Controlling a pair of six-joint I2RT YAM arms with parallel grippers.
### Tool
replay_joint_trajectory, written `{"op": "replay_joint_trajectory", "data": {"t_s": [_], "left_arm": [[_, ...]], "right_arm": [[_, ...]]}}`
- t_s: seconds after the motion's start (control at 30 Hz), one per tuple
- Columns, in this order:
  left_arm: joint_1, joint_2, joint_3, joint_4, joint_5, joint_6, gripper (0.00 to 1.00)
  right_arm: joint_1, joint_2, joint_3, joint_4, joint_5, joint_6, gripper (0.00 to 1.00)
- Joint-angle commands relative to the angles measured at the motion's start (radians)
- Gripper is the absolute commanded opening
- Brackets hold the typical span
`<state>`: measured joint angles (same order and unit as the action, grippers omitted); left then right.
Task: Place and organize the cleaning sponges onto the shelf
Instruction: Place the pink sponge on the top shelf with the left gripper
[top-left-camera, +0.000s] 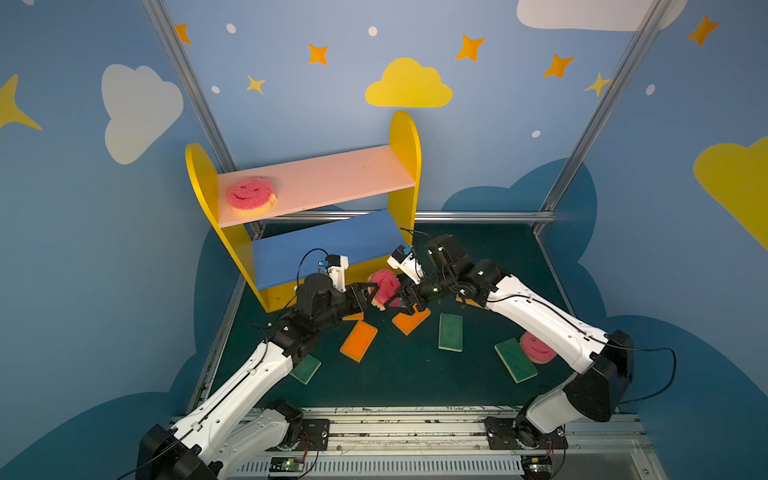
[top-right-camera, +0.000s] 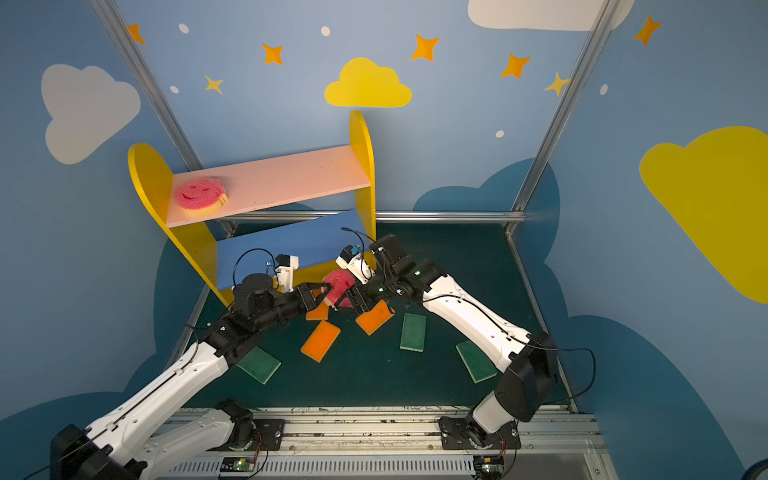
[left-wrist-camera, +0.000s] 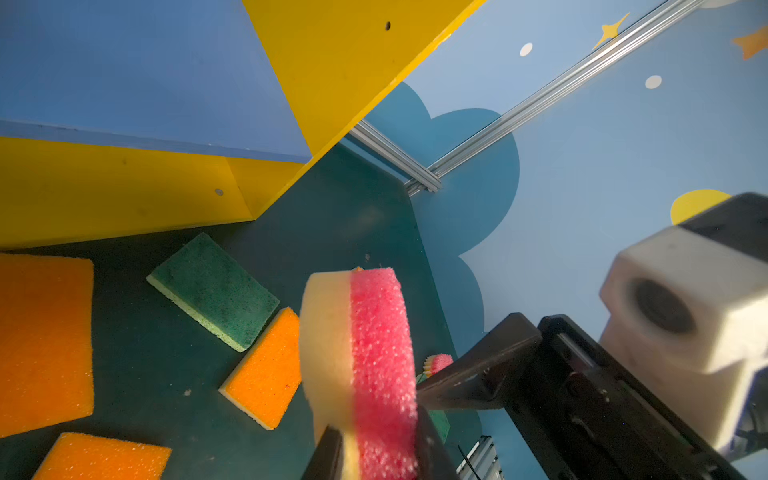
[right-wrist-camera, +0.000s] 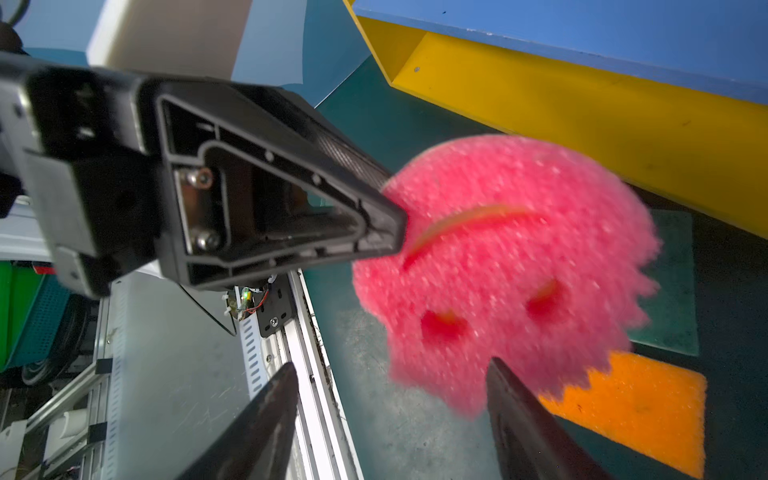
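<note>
You look mid-handover: left fingers (left-wrist-camera: 330, 455) clamp the pink sponge (left-wrist-camera: 380, 353), right fingers (right-wrist-camera: 257, 424) spread wide, so next pull those clear and carry it to the shelf (top-left-camera: 405, 141).

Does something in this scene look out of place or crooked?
Yes. The shelf stands at an angle to the back rail, not square to it. The orange sponges and green sponges lie scattered at mixed angles on the mat. Nothing looks damaged.
</note>
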<state>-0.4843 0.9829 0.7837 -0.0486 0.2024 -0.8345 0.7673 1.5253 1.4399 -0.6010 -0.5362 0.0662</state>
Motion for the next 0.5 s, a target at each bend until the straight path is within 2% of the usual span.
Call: {"op": "replay_joint_trajectory", "data": {"t_s": [0.0,0.07,0.17,0.3,0.47], "left_arm": [[0.03,-0.026,0.09,-0.071,-0.019,0.024,0.25],[0.054,-0.018,0.155,-0.145,-0.027,0.035,0.25],[0.081,-0.003,0.245,-0.195,-0.027,0.05,0.26],[0.113,0.04,0.397,-0.277,-0.05,0.086,0.26],[0.167,0.095,0.56,-0.319,-0.069,0.111,0.25]], "right_arm": [[-0.057,-0.093,-0.05,0.081,-0.066,0.052,0.74],[-0.098,-0.149,-0.107,0.14,-0.101,0.093,0.75],[-0.137,-0.223,-0.195,0.21,-0.092,0.12,0.79],[-0.147,-0.244,-0.222,0.165,-0.052,0.091,0.79],[-0.148,-0.26,-0.266,0.19,-0.048,0.105,0.79]]}}
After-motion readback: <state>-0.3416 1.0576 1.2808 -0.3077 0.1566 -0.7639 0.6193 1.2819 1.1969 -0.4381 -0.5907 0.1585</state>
